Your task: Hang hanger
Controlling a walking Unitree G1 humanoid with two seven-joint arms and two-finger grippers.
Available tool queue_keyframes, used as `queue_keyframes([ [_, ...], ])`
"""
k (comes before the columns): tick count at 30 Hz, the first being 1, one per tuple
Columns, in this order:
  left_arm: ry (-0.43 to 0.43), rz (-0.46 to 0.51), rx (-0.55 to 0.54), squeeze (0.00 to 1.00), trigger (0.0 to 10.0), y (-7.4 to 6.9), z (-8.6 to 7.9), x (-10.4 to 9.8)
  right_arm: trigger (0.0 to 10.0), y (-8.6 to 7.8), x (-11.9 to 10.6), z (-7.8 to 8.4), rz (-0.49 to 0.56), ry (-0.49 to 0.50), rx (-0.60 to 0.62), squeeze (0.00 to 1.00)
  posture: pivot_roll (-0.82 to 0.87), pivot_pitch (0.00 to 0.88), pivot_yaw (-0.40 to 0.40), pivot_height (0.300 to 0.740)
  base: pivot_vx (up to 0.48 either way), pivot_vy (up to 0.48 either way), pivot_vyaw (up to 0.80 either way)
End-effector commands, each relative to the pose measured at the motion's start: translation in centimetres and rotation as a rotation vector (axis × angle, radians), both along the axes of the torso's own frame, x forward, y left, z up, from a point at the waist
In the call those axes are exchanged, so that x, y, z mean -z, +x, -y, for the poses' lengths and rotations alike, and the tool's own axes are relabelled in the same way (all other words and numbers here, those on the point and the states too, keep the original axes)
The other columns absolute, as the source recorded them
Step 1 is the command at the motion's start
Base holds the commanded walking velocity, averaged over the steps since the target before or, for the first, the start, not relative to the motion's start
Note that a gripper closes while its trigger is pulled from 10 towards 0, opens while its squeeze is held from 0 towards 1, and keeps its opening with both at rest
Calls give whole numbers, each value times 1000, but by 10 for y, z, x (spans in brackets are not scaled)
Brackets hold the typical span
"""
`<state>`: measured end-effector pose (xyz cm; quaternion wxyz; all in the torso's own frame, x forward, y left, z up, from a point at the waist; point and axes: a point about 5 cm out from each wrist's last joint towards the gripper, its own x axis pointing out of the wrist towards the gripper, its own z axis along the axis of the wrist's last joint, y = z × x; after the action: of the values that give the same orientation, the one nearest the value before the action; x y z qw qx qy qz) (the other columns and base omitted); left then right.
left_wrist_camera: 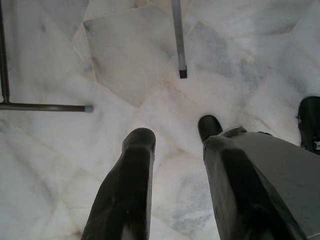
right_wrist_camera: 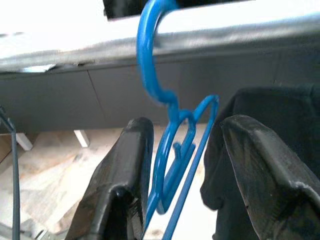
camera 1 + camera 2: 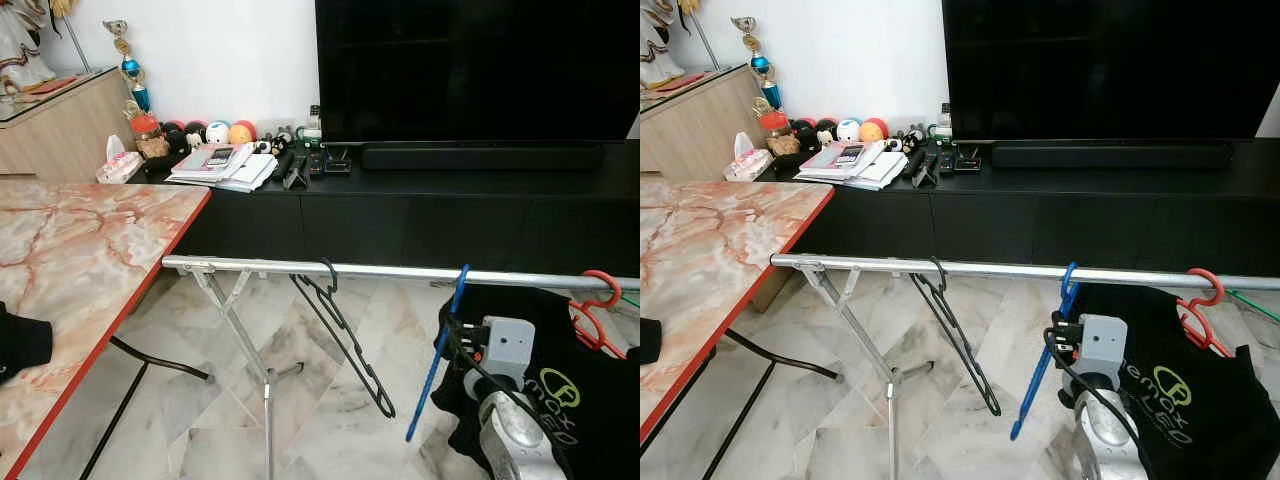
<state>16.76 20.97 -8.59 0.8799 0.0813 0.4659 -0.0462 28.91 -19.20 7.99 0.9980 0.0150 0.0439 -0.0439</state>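
Note:
A blue hanger point(image 3: 438, 352) hangs by its hook on the silver rail point(image 3: 390, 271) of a drying rack. In the right wrist view the blue hook point(image 2: 150, 60) curls over the rail, and the hanger's neck sits between the fingers of my right gripper point(image 2: 187, 125), which is open and not clamping it. My right arm point(image 3: 505, 400) reaches up from the lower right. A black hanger point(image 3: 345, 335) hangs further left on the same rail. My left gripper point(image 1: 175, 131) is open, pointing down at the marble floor.
A red hanger point(image 3: 598, 302) carrying a black T-shirt point(image 3: 575, 400) hangs at the rail's right end. A marble-topped table point(image 3: 80, 250) stands at the left. The rack's legs point(image 3: 235, 330) spread below. Behind are a black TV cabinet point(image 3: 450, 205) and a TV point(image 3: 480, 60).

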Motion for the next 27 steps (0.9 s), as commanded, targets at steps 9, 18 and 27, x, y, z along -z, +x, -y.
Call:
queue_keyframes([
  [9,14,-47,-67,0,10000,-18,-9,6,10000,-12,-3,8,29,-6,15,0,-5,0,37,740,0,0,0],
  [18,6,-31,-67,0,10000,-16,-10,5,10000,-7,-6,2,32,-40,-20,0,-14,0,44,740,0,0,0],
  [27,-1,-22,-25,0,10000,-10,-4,4,10000,-6,-6,6,37,-47,2,0,-30,0,63,740,-27,0,0],
])
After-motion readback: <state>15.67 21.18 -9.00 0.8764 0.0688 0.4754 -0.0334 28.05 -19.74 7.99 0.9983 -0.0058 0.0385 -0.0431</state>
